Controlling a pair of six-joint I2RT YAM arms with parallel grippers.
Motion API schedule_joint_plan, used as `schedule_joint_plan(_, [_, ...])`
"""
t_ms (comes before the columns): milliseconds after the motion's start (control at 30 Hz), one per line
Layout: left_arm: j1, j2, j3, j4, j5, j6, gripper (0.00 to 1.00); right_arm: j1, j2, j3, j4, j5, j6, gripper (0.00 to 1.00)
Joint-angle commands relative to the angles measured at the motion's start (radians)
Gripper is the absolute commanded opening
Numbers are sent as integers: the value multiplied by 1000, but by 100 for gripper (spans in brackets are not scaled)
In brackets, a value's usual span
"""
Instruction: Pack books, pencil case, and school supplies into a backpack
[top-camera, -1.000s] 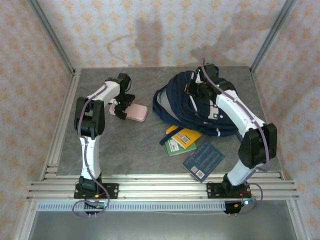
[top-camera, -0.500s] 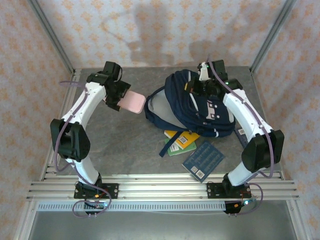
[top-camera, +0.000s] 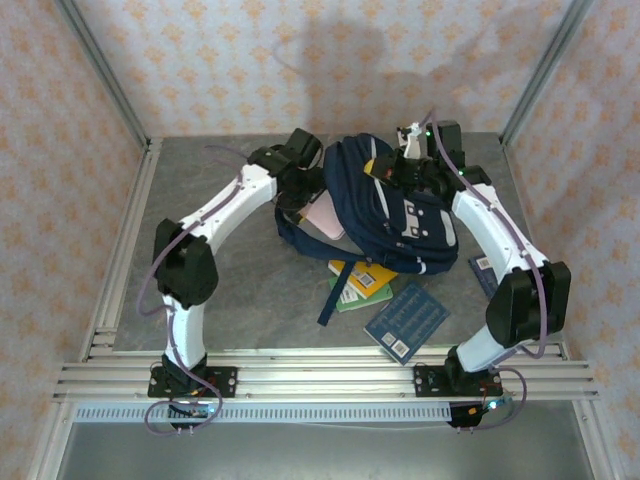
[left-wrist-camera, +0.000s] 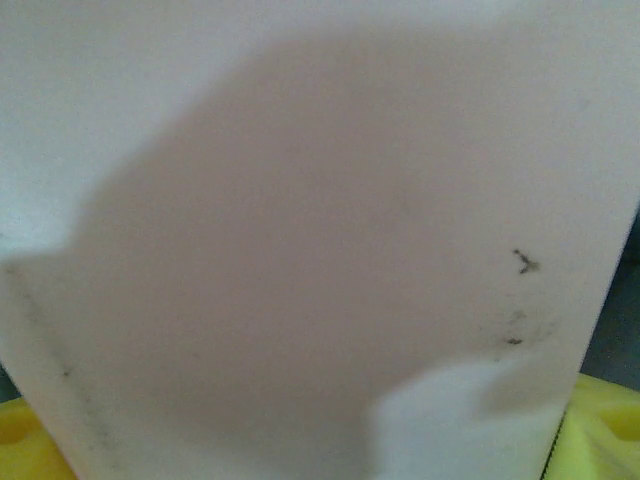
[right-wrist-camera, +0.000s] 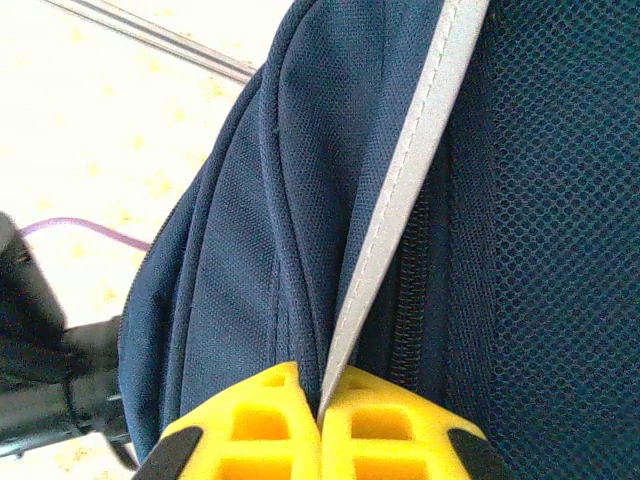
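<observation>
The navy backpack (top-camera: 400, 215) lies at the back middle of the table, its mouth facing left. My right gripper (top-camera: 408, 162) is at its top edge; in the right wrist view the yellow fingers (right-wrist-camera: 270, 420) are shut on the pale grey stripe (right-wrist-camera: 400, 200) of the backpack (right-wrist-camera: 230, 250). My left gripper (top-camera: 305, 198) holds the pink pencil case (top-camera: 326, 218) at the backpack's mouth. Up close, the pencil case (left-wrist-camera: 320, 240) spans the wide gap between the yellow fingertips (left-wrist-camera: 20, 445). An orange-yellow book (top-camera: 368, 272), a green one (top-camera: 350, 294) and a dark blue one (top-camera: 405, 320) lie in front of the backpack.
A dark strap (top-camera: 330, 300) trails from the backpack across the books. Patterned walls and metal posts (top-camera: 105, 70) close in the table on three sides. The rail (top-camera: 320, 375) with both arm bases runs along the near edge.
My left arm has swung right, carrying the pencil case from the table's left side to the backpack's mouth. The backpack, held by my right gripper, has shifted and its top stands higher.
</observation>
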Motion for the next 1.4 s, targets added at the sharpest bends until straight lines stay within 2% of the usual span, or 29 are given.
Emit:
schedule_joint_plan(0, [-22, 61, 90, 2, -36, -6, 88, 6, -102, -2, 244, -120, 75, 0])
schedule_joint_plan(133, [-42, 120, 104, 124, 32, -21, 91, 6, -108, -38, 330, -140, 128, 0])
schedule_joint_plan(233, [-82, 133, 98, 277, 115, 18, 100, 3, -97, -36, 329, -141, 124, 0])
schedule_joint_plan(333, [-109, 118, 124, 282, 100, 74, 100, 4, -87, -31, 312, -144, 106, 0])
schedule_joint_plan(433, [-100, 93, 105, 281, 110, 74, 100, -2, -86, -33, 300, -136, 91, 0])
schedule_joint_plan(667, [-87, 80, 29, 394, 221, 88, 100, -20, -90, -54, 317, -120, 85, 0])
schedule_joint_plan(733, [-86, 60, 7, 402, 222, 120, 100, -25, -92, -59, 317, -114, 82, 0])
schedule_joint_plan(867, [-58, -45, -88, 363, 151, 220, 100, -34, -95, -56, 232, -12, 34, 0])
schedule_joint_plan(967, [1, -170, -212, 374, 119, 261, 100, -35, -84, -42, 174, 64, -12, 0])
schedule_joint_plan(1067, [68, -254, -315, 376, 126, 277, 100, -37, -74, -41, 200, 132, -9, 0])
schedule_joint_plan(1200, [125, -350, -410, 365, 133, 319, 100, -36, -17, 4, 237, 124, -21, 0])
schedule_joint_plan(1367, [135, -515, -518, 320, 60, 393, 100, -23, 126, 165, 152, 77, -146, 0])
